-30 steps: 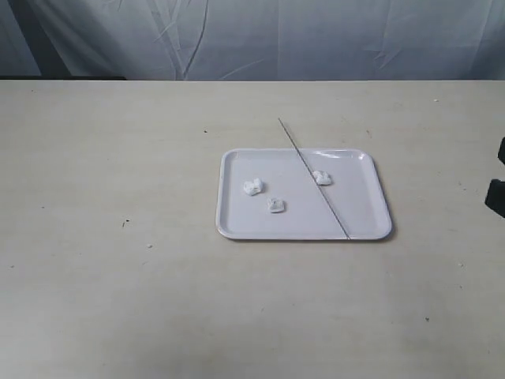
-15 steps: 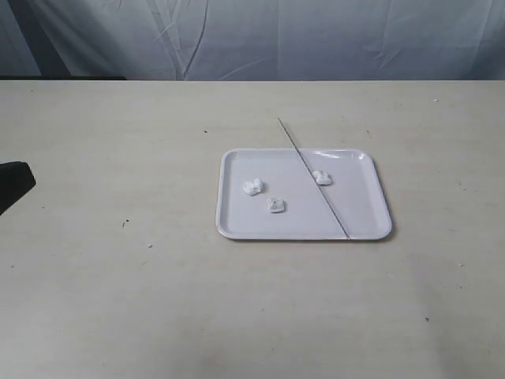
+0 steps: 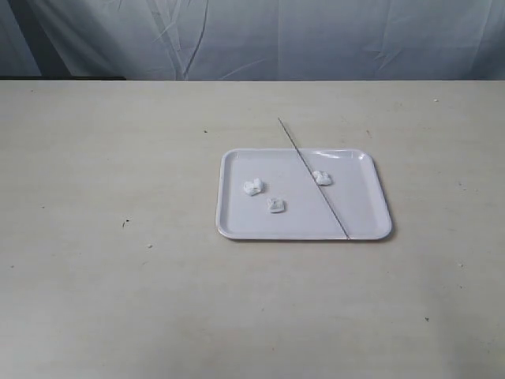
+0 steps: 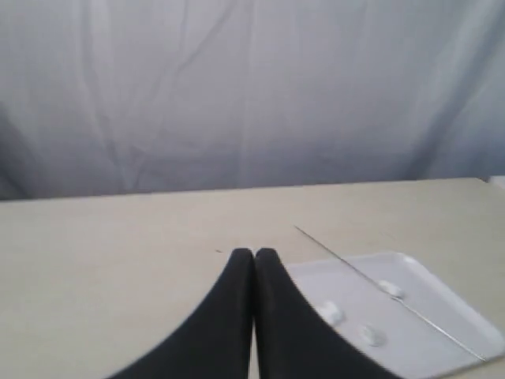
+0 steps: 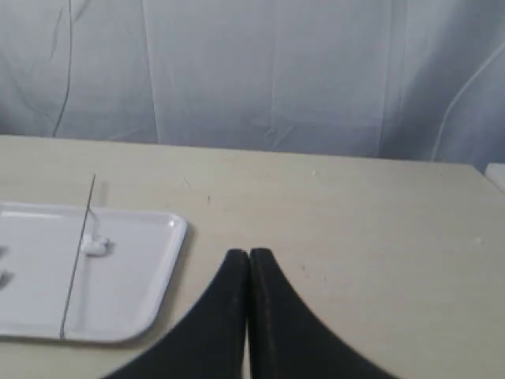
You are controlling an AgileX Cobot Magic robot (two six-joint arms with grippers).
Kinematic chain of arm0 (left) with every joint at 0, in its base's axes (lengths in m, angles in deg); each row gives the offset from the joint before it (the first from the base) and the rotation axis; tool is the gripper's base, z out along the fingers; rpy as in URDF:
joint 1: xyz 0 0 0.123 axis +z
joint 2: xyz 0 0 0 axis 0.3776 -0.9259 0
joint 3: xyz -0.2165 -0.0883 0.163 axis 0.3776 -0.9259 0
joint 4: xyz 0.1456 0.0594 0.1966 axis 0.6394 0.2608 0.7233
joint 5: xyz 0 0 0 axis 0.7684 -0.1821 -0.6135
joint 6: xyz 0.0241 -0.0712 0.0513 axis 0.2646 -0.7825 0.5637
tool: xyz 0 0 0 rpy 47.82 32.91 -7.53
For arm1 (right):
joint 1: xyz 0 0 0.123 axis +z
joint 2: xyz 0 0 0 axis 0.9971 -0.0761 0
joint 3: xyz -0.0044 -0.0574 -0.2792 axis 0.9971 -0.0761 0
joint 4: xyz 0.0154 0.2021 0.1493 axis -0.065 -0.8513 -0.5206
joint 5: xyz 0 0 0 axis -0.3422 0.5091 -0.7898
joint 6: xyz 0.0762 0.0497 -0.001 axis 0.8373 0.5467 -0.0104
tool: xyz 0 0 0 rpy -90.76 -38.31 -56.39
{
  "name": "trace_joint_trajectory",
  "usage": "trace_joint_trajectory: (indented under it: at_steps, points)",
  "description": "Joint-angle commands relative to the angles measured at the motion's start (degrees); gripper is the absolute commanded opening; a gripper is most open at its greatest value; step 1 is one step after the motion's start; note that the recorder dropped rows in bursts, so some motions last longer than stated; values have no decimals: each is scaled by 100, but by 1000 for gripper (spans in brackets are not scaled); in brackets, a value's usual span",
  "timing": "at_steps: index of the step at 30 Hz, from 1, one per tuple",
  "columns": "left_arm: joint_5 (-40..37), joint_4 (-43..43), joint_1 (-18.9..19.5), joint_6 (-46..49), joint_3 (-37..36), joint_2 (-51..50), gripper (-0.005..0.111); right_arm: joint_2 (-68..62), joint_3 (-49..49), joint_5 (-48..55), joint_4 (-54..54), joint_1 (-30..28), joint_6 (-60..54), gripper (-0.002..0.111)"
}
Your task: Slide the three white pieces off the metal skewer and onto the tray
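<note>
Left wrist view: left hand (image 4: 254,254) clenched, empty; right hand (image 5: 249,254) likewise; on the counter (image 3: 118,276) the tray (image 3: 359,207) holds three white pieces (image 3: 276,205); the metal skewer (image 3: 313,178) lies diagonally from near-right rim past far rim; whether it touches one piece is unclear.

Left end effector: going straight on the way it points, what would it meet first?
Likely nothing near: the shut left end effector points over bare table toward the grey curtain. The skewer and tray lie off to the side, though depth is hard to judge.
</note>
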Motion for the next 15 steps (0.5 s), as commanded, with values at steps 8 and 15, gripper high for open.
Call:
trace_joint_trajectory:
  at_steps: [8,15]
  points:
    - [-1489,-14,-225,620,-1014,876,0,45,-14,390,28,-162,200,-1]
    - [-1489,-14,-225,620,-1476,876,0,45,-14,390,100,-150,241,-1]
